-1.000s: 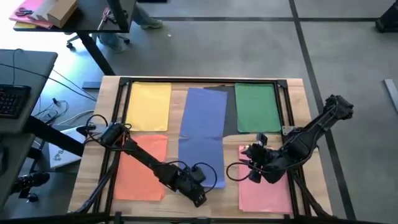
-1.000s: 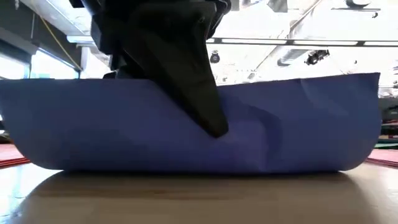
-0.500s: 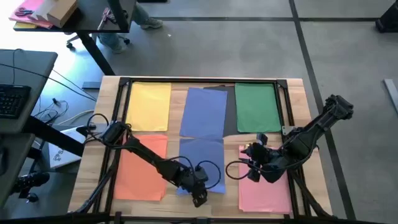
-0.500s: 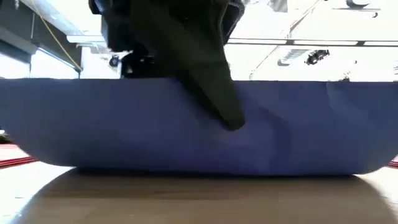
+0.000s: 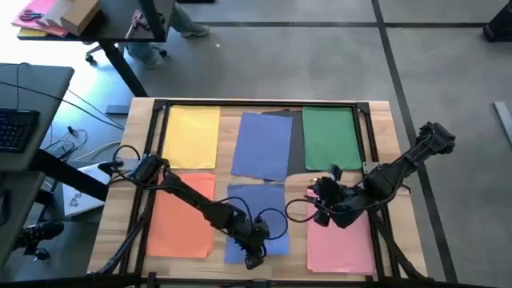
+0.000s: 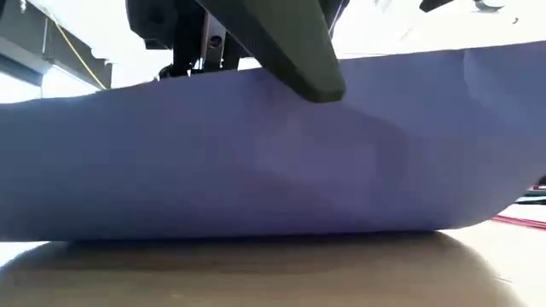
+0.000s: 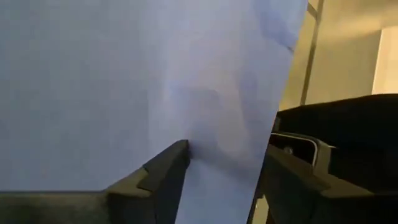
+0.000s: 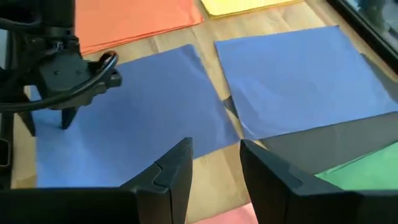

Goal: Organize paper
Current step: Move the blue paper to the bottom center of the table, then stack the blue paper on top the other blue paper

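L gripper (image 5: 254, 258) on blue sheet (image 5: 258, 228), front centre of table.
Jaws of L look open around sheet's near edge, lifted. R gripper (image 5: 318, 210) beside pink sheet (image 5: 340, 248), jaws part open, empty.

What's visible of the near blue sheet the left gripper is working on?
The near blue sheet is thin, matte, letter-shaped paper lying in the table's front centre, between the orange sheet and pink sheet, just in front of a second blue sheet. The left gripper is open at its near edge, which curls up off the wood in the low view. Slightly creased.
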